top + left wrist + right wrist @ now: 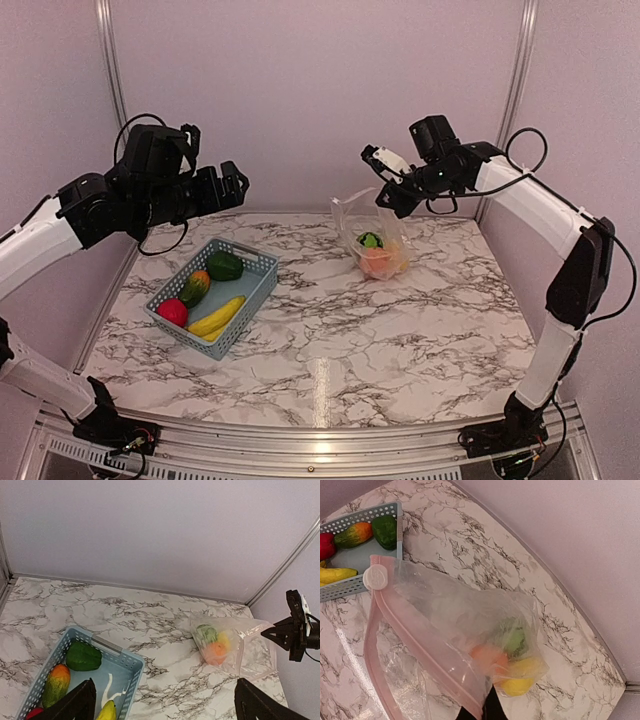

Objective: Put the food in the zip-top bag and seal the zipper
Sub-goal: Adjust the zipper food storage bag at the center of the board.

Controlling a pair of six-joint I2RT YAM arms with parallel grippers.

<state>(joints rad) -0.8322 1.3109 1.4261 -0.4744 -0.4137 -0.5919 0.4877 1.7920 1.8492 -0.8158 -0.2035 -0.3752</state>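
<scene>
- At the left of the marble table (400, 340), the blue-grey slotted basket (255, 300) sits at an angle to the table edges.
- Basket contents: red apple (172, 311), yellow banana (217, 317), green-orange piece (195, 287) and plain green piece (225, 265). All four lie loose on the basket floor.
- Left gripper (238, 185): raised above the far end of the basket, jaws spread wide, nothing between them. In the left wrist view, both fingers frame the basket and bare table below.
- Right gripper (388, 203): raised over the right rear of the table, jaws closed on the top edge of the zip-top bag (375, 235).
- The bag hangs from that grip. Its lower end appears to rest on the table, well apart from the basket.
- Bag contents, grouped at the bottom: striped green melon (512, 640), orange (487, 657) and yellow pear (517, 677).
- Zipper (427, 652): in the right wrist view, two pinkish strips diverge from a white round slider (375, 576) at one end, so the mouth stands open.
- The exact grip point on the strip is partly hidden by the bag film.
</scene>
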